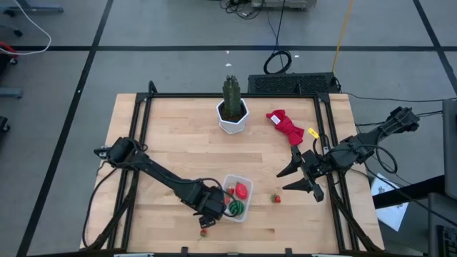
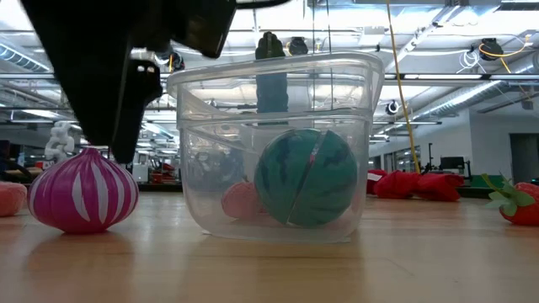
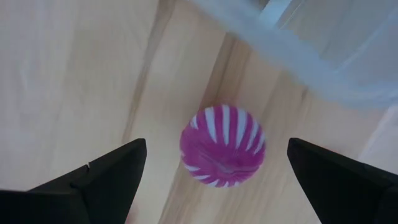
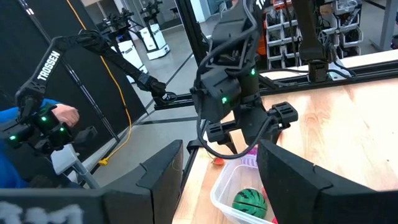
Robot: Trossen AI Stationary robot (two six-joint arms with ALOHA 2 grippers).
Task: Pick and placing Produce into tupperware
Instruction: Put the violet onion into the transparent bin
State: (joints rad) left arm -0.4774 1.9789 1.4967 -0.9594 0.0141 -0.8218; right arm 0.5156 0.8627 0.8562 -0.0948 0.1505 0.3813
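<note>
Your clear plastic tub near the table's front edge holds a green striped ball and a red piece. Just beside it on the wood sits a purple onion, round with white stripes. Your left gripper hangs over it, fingers wide apart and empty. A strawberry lies nearby. Your right gripper waits apart, partly open, holding nothing.
</note>
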